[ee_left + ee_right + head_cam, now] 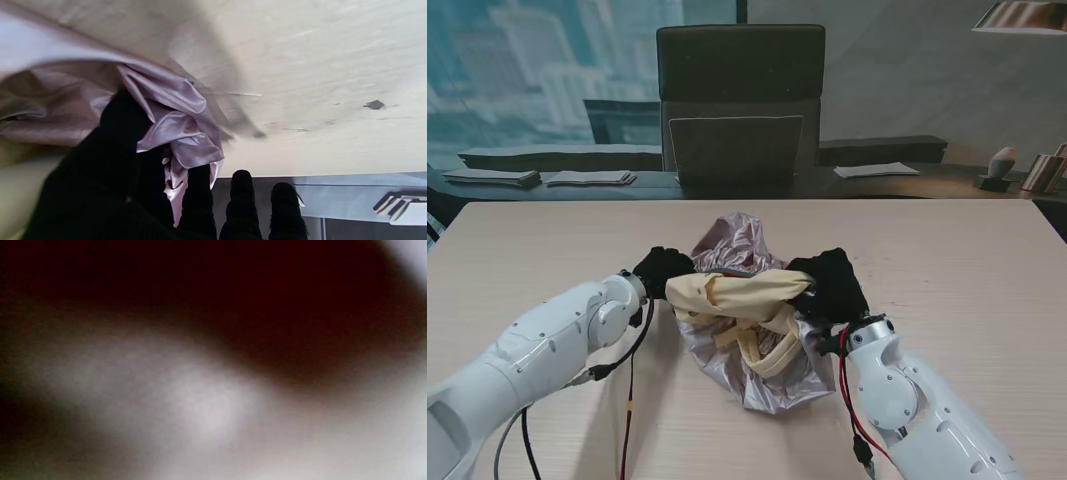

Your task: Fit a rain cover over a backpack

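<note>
A cream backpack (737,295) lies mid-table, its straps (762,345) showing toward me. Shiny silver-pink rain cover (737,240) bunches beyond and beneath it. My black-gloved left hand (662,270) is at the backpack's left end; in the left wrist view a fold of the rain cover (180,133) lies against the thumb and first finger, while other fingers stick out straight. My black-gloved right hand (832,285) is part open at the backpack's right end, cover fabric under it. The right wrist view is only blur.
A dark office chair (740,100) stands behind the table's far edge (747,200). Papers (587,178) and small desk items (1002,165) lie on the counter beyond. Cables (627,400) hang from both forearms near me.
</note>
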